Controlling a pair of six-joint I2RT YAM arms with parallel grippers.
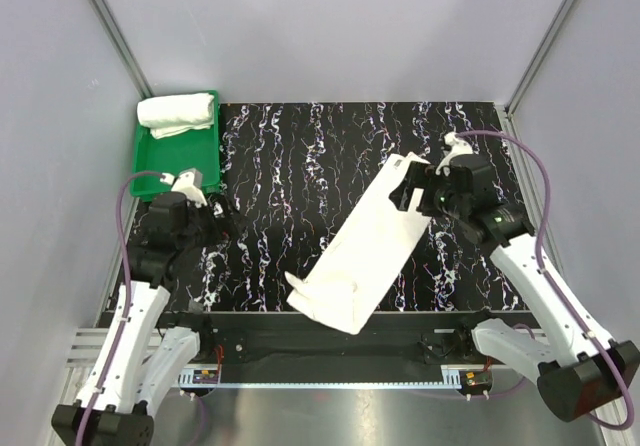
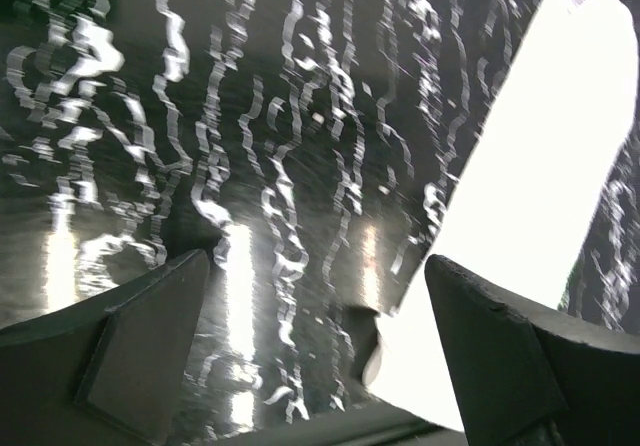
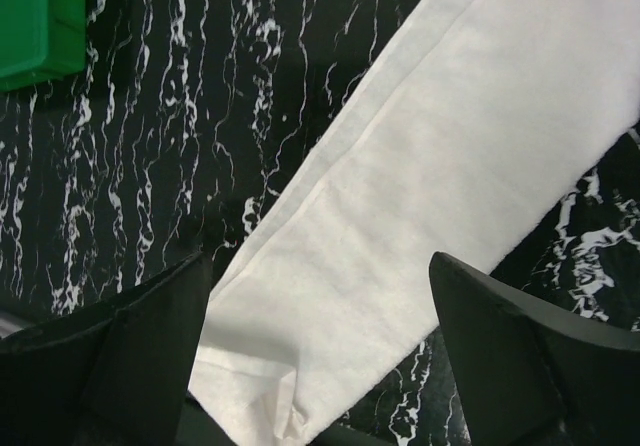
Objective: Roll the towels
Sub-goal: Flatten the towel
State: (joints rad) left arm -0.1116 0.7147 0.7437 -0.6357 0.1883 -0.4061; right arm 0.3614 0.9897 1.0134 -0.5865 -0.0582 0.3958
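My right gripper (image 1: 408, 192) is wide open over the far end of the flat towel (image 1: 365, 251) - my left gripper (image 1: 217, 213) is wide open too, holding nothing. The towel lies slanted with a bent near corner, so my roll could go crooked (or loose). The other towel (image 1: 178, 114) sits rolled in the green tray (image 1: 150, 161). The table (image 1: 280, 156) is black and shiny, with plain grey walls (image 1: 330, 26) around it.

Pale grey walls (image 1: 330, 26); black white-veined tabletop (image 1: 290, 156); metal corner posts (image 1: 108, 21)
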